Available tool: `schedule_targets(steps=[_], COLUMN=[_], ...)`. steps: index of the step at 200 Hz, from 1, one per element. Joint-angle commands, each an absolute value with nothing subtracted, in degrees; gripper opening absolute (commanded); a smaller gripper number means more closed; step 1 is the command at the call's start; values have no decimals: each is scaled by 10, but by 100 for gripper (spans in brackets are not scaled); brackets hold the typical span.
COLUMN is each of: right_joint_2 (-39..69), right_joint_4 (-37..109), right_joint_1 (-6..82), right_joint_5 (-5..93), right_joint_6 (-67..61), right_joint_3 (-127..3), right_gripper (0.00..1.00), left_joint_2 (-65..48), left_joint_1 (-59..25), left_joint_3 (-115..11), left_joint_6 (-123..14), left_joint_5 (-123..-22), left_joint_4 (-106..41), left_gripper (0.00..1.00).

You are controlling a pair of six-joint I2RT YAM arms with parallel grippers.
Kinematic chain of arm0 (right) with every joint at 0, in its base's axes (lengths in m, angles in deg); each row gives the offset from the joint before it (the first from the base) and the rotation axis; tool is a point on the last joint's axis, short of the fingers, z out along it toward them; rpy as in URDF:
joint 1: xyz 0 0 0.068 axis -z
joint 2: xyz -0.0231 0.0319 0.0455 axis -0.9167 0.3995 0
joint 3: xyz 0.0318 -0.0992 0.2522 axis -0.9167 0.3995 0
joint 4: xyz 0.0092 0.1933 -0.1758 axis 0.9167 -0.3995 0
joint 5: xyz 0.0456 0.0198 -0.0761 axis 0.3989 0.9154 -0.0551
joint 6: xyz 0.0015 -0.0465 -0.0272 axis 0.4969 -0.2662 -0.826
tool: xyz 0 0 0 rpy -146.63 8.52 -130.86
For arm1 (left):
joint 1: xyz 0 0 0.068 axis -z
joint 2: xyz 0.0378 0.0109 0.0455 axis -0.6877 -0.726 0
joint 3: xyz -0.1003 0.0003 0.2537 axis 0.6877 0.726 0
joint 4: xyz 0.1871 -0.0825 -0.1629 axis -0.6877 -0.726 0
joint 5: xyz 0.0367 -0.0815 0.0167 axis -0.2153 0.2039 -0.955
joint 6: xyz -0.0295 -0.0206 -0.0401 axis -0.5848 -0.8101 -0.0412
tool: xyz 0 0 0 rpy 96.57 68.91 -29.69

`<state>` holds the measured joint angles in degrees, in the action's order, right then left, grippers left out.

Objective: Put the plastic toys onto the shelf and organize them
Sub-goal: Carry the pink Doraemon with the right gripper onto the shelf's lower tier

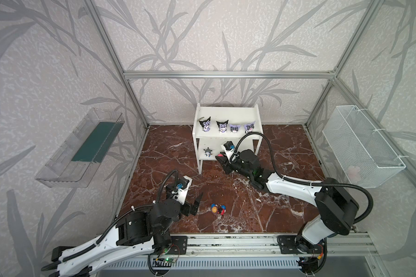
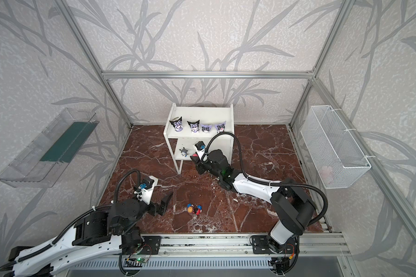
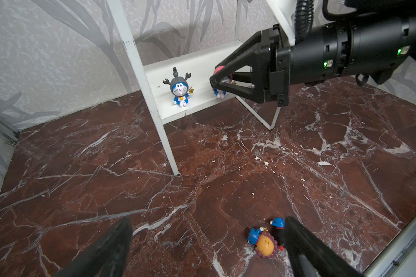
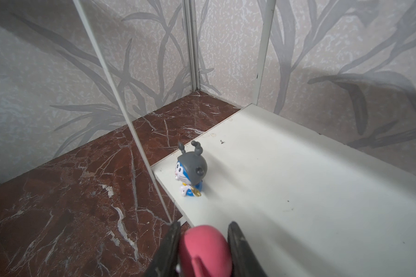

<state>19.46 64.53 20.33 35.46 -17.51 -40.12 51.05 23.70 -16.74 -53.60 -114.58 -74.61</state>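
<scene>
Pink-headed toy (image 4: 203, 249) held upright, head up, in right hand (image 4: 204, 227).

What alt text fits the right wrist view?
The right pincer is shut on a small pink-headed plastic figurine, held at the edge of the lower board of a white two-tier metal shelf. A grey-hooded blue plastic figurine stands upright on that board beside a thin white leg; red-brown marble tabletop and leaf-patterned wallpaper lie beyond.

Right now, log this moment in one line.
right pincer: shut on pink-headed toy, at lower board | left pincer: open, by two floor toys
</scene>
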Motion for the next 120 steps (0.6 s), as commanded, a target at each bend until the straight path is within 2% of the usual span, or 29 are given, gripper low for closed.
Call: schedule_targets(steps=[1,120], right_joint_2=[207,247], right_joint_4=[668,712], right_joint_1=[208,212], right_joint_5=[342,312], right_joint_6=[-177,-171], right_joint_3=[-423,-434], right_gripper=[20,23], left_joint_2=[513,513], left_joint_1=[236,235], left_joint_3=[-173,-171], left_joint_6=[-527,-525], left_joint_5=[-1135,-1123], left_joint_4=[-754,-745], left_gripper=[99,99])
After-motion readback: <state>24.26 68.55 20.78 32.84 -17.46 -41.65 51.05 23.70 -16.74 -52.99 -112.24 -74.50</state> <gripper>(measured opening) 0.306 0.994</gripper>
